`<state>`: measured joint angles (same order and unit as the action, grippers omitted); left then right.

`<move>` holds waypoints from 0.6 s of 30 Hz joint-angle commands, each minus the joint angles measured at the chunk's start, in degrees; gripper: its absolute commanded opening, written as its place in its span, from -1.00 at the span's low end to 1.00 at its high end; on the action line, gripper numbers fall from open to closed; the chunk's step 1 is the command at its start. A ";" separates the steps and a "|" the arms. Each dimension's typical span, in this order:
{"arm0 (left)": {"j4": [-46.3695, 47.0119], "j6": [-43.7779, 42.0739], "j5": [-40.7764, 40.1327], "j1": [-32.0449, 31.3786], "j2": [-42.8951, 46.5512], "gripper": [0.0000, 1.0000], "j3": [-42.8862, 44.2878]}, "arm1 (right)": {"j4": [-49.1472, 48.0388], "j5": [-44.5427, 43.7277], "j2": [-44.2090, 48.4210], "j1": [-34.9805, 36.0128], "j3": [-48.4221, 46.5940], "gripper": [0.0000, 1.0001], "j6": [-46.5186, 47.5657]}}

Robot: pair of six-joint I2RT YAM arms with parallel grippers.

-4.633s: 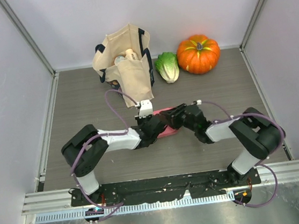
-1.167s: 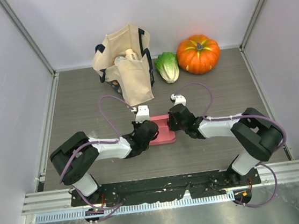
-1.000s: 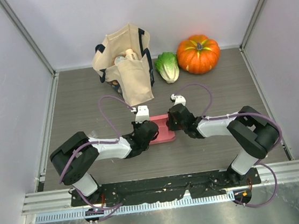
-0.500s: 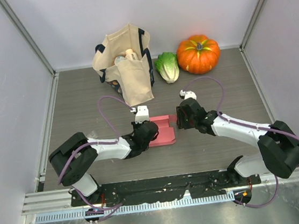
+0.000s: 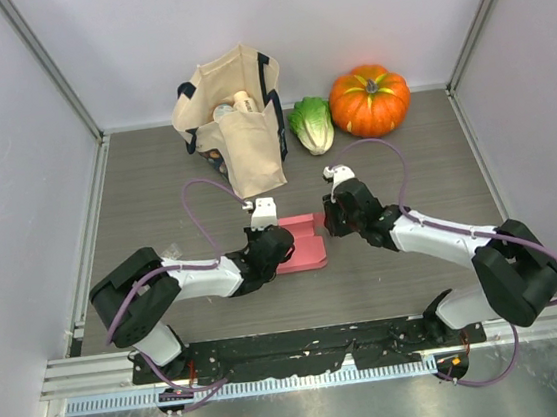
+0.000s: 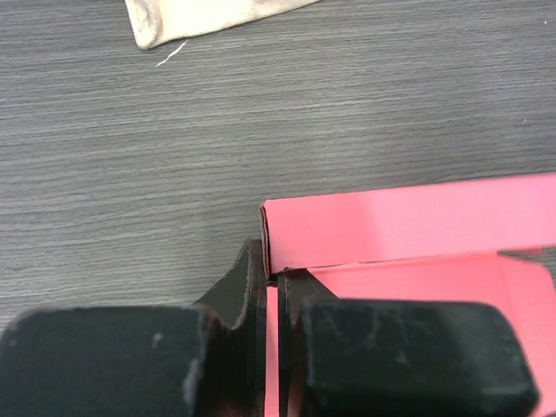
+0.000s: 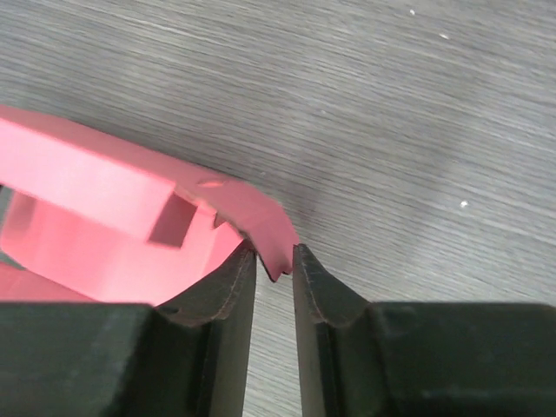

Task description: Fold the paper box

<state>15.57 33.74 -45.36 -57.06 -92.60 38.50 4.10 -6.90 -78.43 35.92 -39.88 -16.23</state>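
The pink paper box point(image 5: 306, 250) lies partly folded on the table between both arms. My left gripper point(image 5: 284, 252) is at its left end. In the left wrist view it point(image 6: 276, 291) is shut on a thin pink wall of the box point(image 6: 408, 217). My right gripper point(image 5: 327, 227) is at the box's right end. In the right wrist view its jaws point(image 7: 276, 261) stand narrowly apart with the tip of a curved pink flap point(image 7: 261, 221) between them, not yet gripped. A slotted panel of the box point(image 7: 95, 191) shows to the left.
A beige tote bag point(image 5: 234, 123) with items inside stands at the back. A green cabbage point(image 5: 311, 124) and an orange pumpkin point(image 5: 370, 99) lie to its right. Walls with metal rails enclose the grey table point(image 5: 157, 202).
The right gripper shifted slightly to the right and turned, and is now closing on the box's right end flap. The left gripper and the box stayed put.
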 commanded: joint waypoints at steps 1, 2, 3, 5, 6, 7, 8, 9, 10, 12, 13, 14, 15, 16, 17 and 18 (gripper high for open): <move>2.01 -0.95 -0.95 -0.42 1.46 -1.00 0.00 | -6.82 2.32 -0.49 1.86 -1.17 -0.56 0.15; 2.09 -0.95 -0.95 -0.42 1.37 -1.00 0.17 | -6.56 1.19 -0.67 2.31 -1.25 -0.62 -0.29; 2.18 -0.87 -0.78 -0.42 1.28 -1.00 0.34 | -5.51 0.40 -0.58 3.01 -1.78 -0.67 -1.86; 2.18 -0.87 -0.60 -0.42 0.93 -1.00 0.70 | -4.80 -0.22 0.03 4.50 -1.96 -0.84 -3.54; 2.09 -0.87 -0.60 -0.51 0.84 -1.00 0.79 | -4.45 -0.57 0.47 4.86 -2.13 -0.90 -5.46; 2.01 -0.87 -0.78 -0.51 0.58 -1.00 0.96 | -2.80 -1.01 1.00 5.21 -2.48 -0.98 -6.44; 2.01 -0.87 -0.87 -0.68 0.58 -1.00 1.14 | -1.74 -1.54 1.26 5.56 -3.01 -0.99 -7.75; 2.01 -0.87 -0.95 -0.77 0.58 -1.00 1.31 | 0.45 -2.06 1.44 5.82 -3.88 -0.99 -9.07; 2.01 -0.87 -0.95 -0.95 0.40 -1.00 1.40 | 0.73 -1.98 1.88 5.91 -4.07 -0.99 -11.87; 2.01 -0.87 -1.13 -1.13 0.22 -1.00 1.66 | 2.57 -2.94 1.97 6.18 -5.20 -0.99 -14.34; 2.01 -0.87 -1.48 -1.47 0.31 -1.00 1.58 | 3.45 -3.03 1.45 6.26 -5.91 -0.99 -15.92; 1.92 -0.87 -1.57 -1.48 0.31 -1.00 1.66 | 5.37 -3.73 1.01 6.35 -6.61 -0.99 -16.64; 1.92 -0.87 -1.57 -1.56 0.49 -1.00 1.67 | 6.09 -4.00 0.48 6.70 -8.01 -0.99 -16.90; 1.92 -0.87 -1.74 -1.74 0.40 -1.00 1.67 | 6.97 -4.70 0.04 7.05 -8.89 -0.99 -16.04; 1.92 -0.87 -2.01 -1.74 0.40 -1.00 1.58 | 8.63 -6.71 -0.83 7.67 -9.68 -0.99 -13.59; 1.83 -0.87 -2.10 -1.74 0.31 -1.00 1.58 | 8.99 -8.03 -1.10 8.28 -10.56 -0.99 -12.35</move>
<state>15.70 32.80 -46.02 -58.06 -92.60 38.54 11.40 -10.28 -78.87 42.13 -44.58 -28.25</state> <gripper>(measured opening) 0.046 0.033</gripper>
